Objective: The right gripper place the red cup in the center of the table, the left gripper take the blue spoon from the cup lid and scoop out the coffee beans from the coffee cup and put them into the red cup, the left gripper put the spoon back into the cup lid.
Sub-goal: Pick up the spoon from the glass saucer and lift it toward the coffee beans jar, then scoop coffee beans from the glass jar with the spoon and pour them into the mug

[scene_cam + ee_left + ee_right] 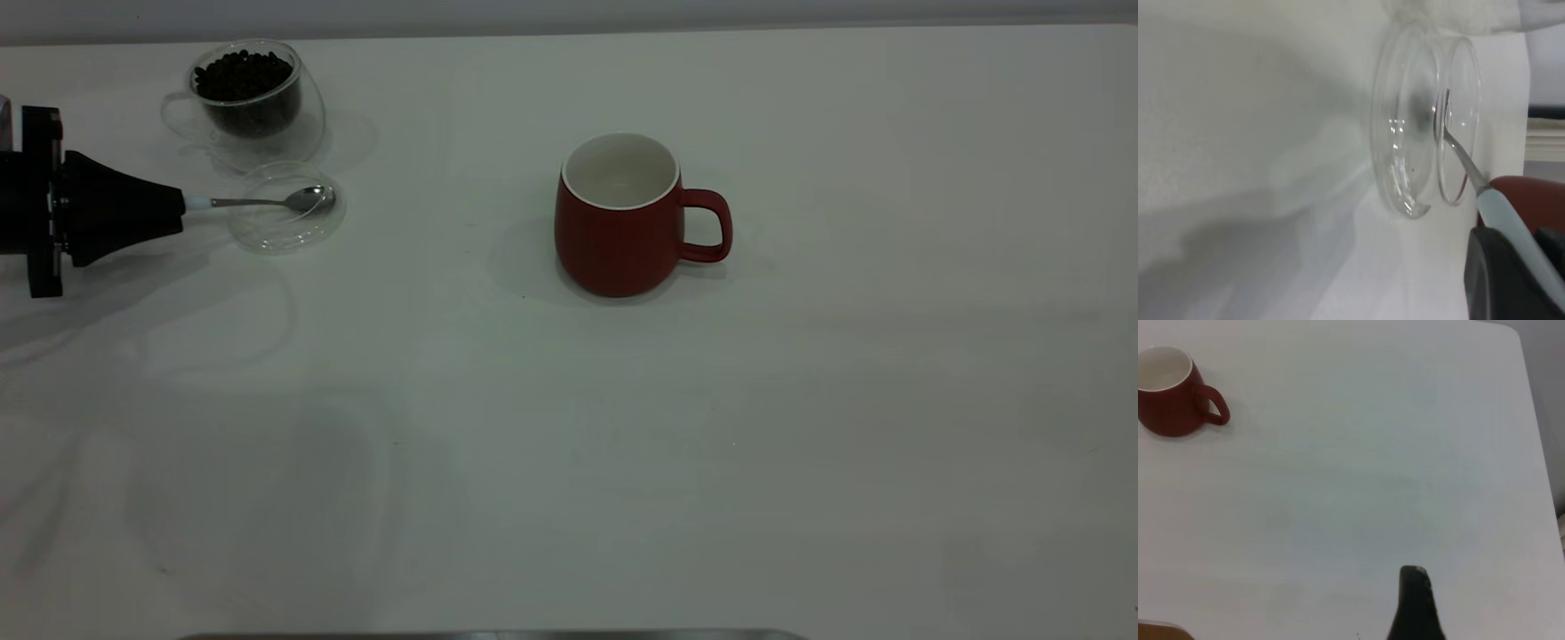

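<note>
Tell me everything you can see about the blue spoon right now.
The blue spoon is a small teaspoon with a shiny silver metal bowl and thin neck and a pale light-blue handle. It lies roughly level, its bowl over the clear cup lid in front of the coffee cup; whether it rests on the lid is unclear. The left gripper is shut on the handle's end, and a long stretch of blue shows. The bowl looks empty.
</note>
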Motion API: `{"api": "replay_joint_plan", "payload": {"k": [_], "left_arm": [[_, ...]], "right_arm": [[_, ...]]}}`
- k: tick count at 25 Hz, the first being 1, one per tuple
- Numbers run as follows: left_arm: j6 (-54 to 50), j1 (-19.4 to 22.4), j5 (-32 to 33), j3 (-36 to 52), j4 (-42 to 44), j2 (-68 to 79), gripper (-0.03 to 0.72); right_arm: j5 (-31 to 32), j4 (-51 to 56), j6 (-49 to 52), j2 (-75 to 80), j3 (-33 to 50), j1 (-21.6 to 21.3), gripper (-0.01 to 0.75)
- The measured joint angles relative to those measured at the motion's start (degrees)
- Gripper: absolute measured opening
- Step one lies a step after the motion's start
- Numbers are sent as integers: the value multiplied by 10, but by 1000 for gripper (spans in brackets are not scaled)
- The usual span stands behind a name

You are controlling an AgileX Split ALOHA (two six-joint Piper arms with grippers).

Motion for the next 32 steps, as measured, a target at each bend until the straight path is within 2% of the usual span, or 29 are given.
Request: {"api": "replay_joint_plan", "payload": {"k": [10, 16, 21, 26, 32], "left_arm": [[-37, 27, 21, 0, 33, -11, 122], [-58, 47, 66, 0, 45, -11, 122], [-67, 49, 75, 0, 48, -23, 122], [-103, 49, 76, -1, 52, -94, 122], [-135, 49, 78, -68, 107, -142, 122]], "right_arm": [[0, 0, 0, 0, 0, 0, 591], [0, 0, 0, 0, 0, 0, 591], [0, 0, 0, 0, 0, 0, 591], [0, 0, 0, 0, 0, 0, 591], [0, 0, 0, 0, 0, 0, 591]]}}
